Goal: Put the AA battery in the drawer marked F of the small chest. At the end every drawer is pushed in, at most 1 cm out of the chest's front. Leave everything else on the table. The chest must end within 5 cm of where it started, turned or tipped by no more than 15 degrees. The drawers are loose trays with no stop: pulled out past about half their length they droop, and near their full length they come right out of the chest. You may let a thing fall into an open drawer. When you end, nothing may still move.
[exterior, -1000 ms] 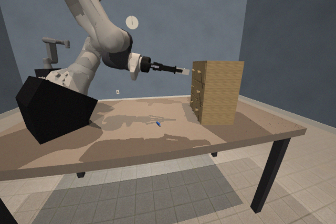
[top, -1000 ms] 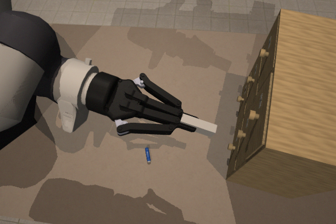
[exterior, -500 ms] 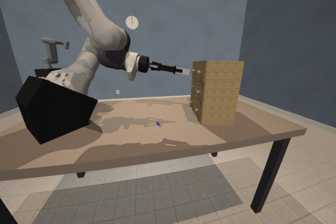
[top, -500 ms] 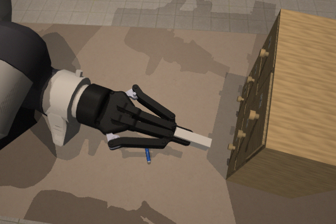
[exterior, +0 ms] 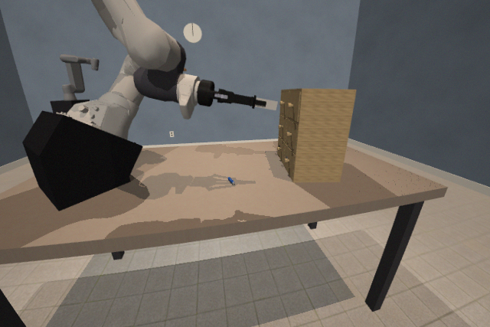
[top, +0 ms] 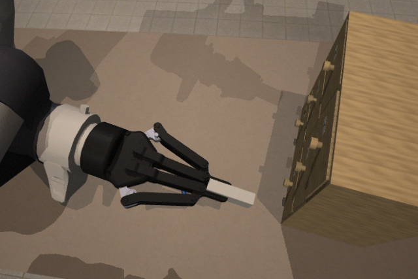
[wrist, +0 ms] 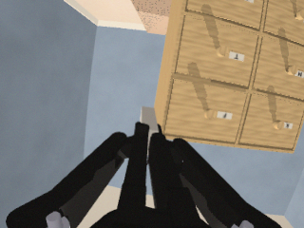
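The blue battery (top: pixel 183 192) (exterior: pixel 230 181) lies on the desk (top: pixel 189 235) (exterior: pixel 253 204); from above the jaws (top: pixel 217 191) (exterior: pixel 259 103) nearly cover it, while from the side it shows whole, small, with a silvery end. The jaws hang above the desk, shut together, a pale block at their tips. Beside them, the wooden chest (top: pixel 377 107) (exterior: pixel 322 133) (wrist: pixel 160 106) has knobbed drawers, all looking closed, their contents hidden.

Gripper (top: pixel 228 191) (exterior: pixel 265 103) (wrist: pixel 146 117) reaches up from 6 o'clock, fingers closed together. Pale block (top: pixel 236 193) (exterior: pixel 270 104) (wrist: pixel 148 115) juts toward 12 from fingertips. Wooden chest (top: pixel 377 107) (exterior: pixel 320 133) (wrist: pixel 163 87) fills 12 to 3 o'clock: drawer fronts, knobs (top: pixel 315 143) (exterior: pixel 290 105) (wrist: pixel 208 114), long shadows, white labels (top: pixel 324 125) (wrist: pixel 224 115), one showing upside-down T; lowest-left letter unclear. Blue wall (exterior: pixel 257 38) (wrist: pixel 123 85) at 10.
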{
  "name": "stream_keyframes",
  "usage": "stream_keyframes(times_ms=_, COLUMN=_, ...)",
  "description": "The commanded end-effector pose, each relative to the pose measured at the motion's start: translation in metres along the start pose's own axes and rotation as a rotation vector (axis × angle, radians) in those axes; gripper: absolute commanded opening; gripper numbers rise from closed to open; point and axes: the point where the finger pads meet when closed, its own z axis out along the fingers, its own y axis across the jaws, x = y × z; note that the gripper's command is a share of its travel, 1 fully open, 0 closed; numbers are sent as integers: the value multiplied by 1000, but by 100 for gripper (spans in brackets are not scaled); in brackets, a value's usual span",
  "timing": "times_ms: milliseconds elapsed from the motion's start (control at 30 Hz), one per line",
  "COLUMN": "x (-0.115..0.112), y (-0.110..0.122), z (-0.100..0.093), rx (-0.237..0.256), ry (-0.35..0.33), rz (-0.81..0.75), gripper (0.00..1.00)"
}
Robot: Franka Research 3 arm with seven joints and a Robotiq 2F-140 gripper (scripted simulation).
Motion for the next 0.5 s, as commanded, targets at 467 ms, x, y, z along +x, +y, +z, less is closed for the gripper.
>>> stream_keyframes(times_ms=467, x=1, y=-41, z=-7, rx=-7, ry=5, rz=23, gripper=0)
